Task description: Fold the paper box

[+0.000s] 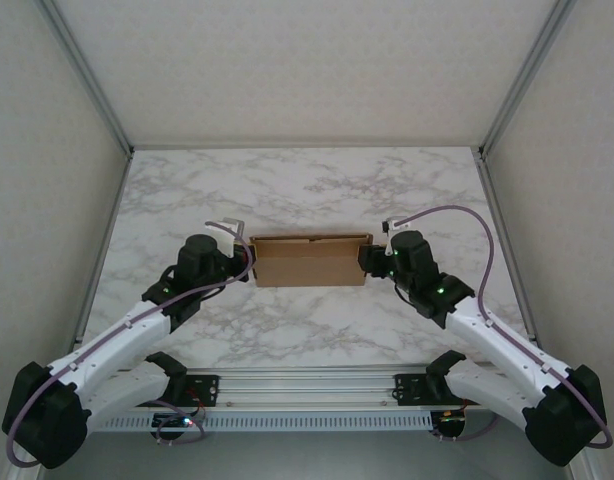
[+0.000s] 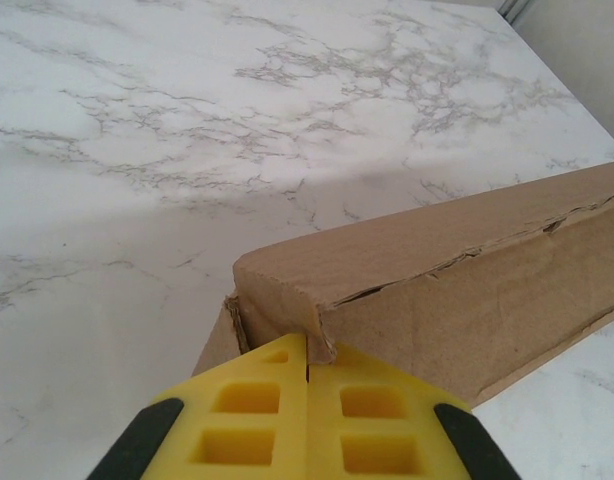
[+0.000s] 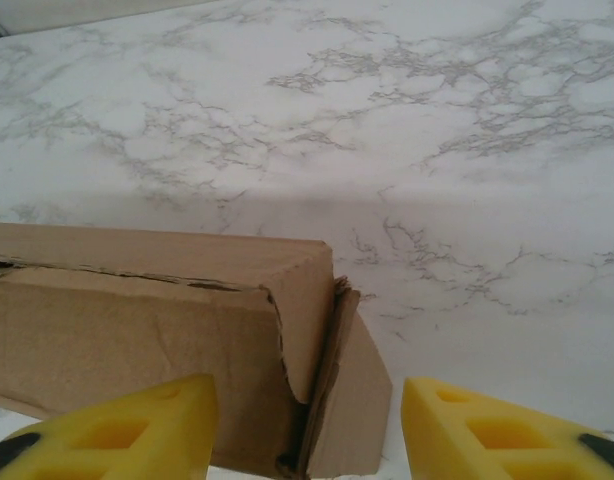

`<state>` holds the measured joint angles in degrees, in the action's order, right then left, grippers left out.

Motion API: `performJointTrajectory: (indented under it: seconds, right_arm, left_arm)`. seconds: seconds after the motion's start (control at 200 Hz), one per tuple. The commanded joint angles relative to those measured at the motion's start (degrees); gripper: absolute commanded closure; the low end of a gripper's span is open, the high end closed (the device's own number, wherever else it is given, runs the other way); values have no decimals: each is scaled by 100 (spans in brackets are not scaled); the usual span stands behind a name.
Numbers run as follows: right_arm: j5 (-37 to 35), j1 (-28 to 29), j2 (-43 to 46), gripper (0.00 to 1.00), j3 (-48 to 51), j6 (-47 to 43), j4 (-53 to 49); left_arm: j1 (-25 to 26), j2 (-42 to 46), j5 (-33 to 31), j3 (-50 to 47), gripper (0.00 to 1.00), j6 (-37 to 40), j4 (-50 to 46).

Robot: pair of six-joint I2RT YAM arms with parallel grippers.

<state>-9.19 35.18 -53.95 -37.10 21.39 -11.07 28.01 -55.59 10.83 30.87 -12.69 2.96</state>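
The paper box (image 1: 309,260) lies only partly folded in the middle of the marble table, a long brown cardboard block. My left gripper (image 1: 244,260) is at its left end. In the left wrist view the yellow fingers (image 2: 257,420) are pressed together, and the left gripper (image 2: 309,345) has its tips against the box's torn lower corner (image 2: 322,335). My right gripper (image 1: 373,258) is at the right end. In the right wrist view the right gripper (image 3: 307,400) stands open, its fingers either side of the box end (image 3: 297,300), where a side flap (image 3: 372,385) sticks out loose.
The marble table (image 1: 307,190) stretches free behind the box. Aluminium frame posts (image 1: 502,110) and white walls bound it left and right. A mounting rail (image 1: 307,385) runs along the near edge between the arm bases.
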Motion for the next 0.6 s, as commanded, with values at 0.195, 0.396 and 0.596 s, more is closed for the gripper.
performJointTrajectory:
  seconds: [0.195, 0.396, 0.596]
  right_arm:
    - [203, 33, 692, 60, -482, -263, -207]
    - [-20, 42, 495, 87, -1055, -267, -638]
    - [606, -39, -423, 100, -1933, -251, -862]
  left_arm:
    - [183, -259, 69, -151, 100, 47, -1200]
    - [196, -299, 51, -121, 100, 56, -1194]
    - [204, -294, 25, -114, 100, 65, -1207]
